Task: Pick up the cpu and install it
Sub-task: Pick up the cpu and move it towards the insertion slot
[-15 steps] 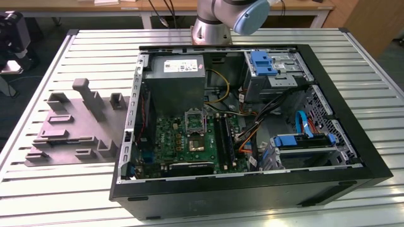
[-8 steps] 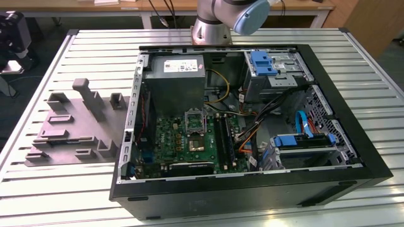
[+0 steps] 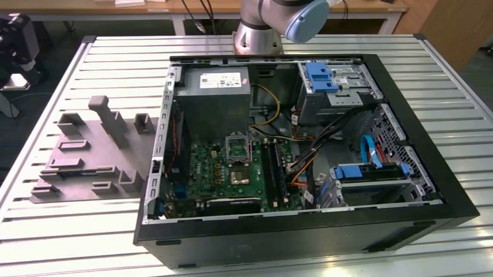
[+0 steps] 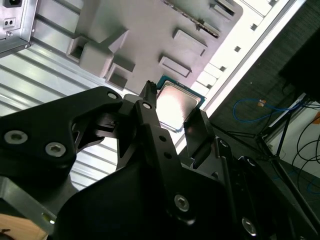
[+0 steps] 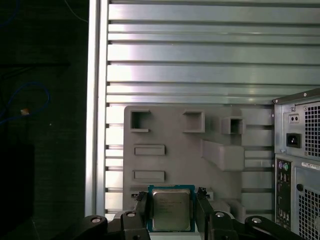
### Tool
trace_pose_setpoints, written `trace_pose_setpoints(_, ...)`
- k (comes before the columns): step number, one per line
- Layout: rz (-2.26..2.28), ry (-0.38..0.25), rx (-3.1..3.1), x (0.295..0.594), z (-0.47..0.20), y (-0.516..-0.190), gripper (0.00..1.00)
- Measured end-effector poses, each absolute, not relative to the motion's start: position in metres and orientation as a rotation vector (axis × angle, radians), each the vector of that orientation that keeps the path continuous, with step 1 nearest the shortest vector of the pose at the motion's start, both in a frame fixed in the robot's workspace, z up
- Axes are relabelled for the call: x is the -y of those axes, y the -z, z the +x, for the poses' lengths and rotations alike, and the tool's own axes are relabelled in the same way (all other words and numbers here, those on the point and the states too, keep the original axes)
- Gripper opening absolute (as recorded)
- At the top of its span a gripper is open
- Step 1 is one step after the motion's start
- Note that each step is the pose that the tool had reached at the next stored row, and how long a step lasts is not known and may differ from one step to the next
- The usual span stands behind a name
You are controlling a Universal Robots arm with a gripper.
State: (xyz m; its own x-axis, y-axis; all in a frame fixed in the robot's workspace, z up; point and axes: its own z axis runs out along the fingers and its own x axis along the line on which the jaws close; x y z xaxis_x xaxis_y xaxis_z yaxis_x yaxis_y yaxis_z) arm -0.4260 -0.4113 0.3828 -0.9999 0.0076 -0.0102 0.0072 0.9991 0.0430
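The cpu (image 5: 171, 209) is a small square chip with a pale metal top and a green rim. My gripper (image 5: 171, 200) is shut on the cpu, one black finger against each of two opposite edges. In both wrist views the chip hangs well above the grey fixture plate (image 5: 175, 150), close to the camera. The second wrist view shows the cpu (image 4: 176, 106) between the fingers of my gripper (image 4: 172, 107). In the exterior view, the open computer case (image 3: 431, 219) lies on the table, with the motherboard's metal-framed socket (image 3: 240, 175) at its middle.
The grey fixture plate (image 3: 85, 156) with raised blocks lies on the slatted metal table (image 3: 462, 69) at the exterior view's left of the case. Inside the case are a power supply (image 3: 216, 95), blue drive brackets (image 3: 322, 78) and loose cables (image 3: 308, 156). The arm's base (image 3: 258, 34) stands behind the case.
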Motion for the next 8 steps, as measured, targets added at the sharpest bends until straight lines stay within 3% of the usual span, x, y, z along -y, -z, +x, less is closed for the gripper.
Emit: trace_pose_setpoints(8,0.012,-0.067,-3.130,0.4113,-0.4245,-0.3828,0.47)
